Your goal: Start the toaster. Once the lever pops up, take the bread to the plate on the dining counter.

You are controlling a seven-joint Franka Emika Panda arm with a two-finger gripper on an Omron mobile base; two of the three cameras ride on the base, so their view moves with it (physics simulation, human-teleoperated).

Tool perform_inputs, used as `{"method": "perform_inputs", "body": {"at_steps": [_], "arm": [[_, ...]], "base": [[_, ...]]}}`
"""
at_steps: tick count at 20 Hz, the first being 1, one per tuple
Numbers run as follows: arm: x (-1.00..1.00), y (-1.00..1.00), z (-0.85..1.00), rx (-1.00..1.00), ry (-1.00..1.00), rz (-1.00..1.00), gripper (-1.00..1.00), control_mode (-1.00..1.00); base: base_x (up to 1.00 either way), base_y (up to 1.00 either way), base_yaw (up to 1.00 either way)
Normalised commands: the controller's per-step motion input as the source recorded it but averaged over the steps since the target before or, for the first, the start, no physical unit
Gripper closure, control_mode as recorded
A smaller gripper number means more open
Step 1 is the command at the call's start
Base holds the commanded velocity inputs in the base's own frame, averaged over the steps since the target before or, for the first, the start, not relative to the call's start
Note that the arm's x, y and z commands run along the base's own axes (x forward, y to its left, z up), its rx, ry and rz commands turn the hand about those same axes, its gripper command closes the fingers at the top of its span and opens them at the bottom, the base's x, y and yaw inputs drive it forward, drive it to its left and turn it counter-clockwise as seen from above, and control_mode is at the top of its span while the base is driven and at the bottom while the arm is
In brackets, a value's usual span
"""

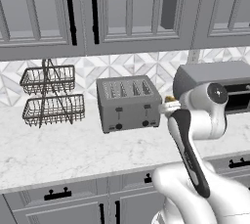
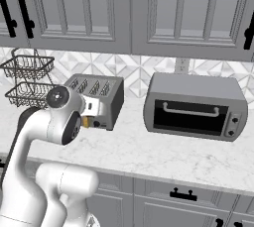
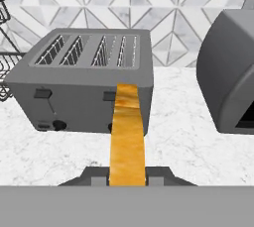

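Gripper (image 3: 127, 180) clamped on bread (image 3: 127, 137) — slice's long axis points straight ahead toward toaster (image 3: 84, 80), clear of slots; plate unseen from here.

A grey toaster (image 3: 84, 80) (black knobs) is seen, a golden-tan bread (image 3: 127, 137), a white veined marble worktop (image 1: 58, 152), and a diamond-patterned backsplash (image 3: 149, 3).
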Motion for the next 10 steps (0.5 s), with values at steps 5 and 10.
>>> {"method": "perform_inputs", "body": {"at_steps": [5,10], "arm": [[-0.07,0.00,0.00,0.00,0.00,0.00,1.00,1.00],[0.00,0.00,0.00,0.00,0.00,0.00,1.00,1.00]], "base": [[-0.25,0.00,0.00],[-0.75,0.00,0.00]]}}
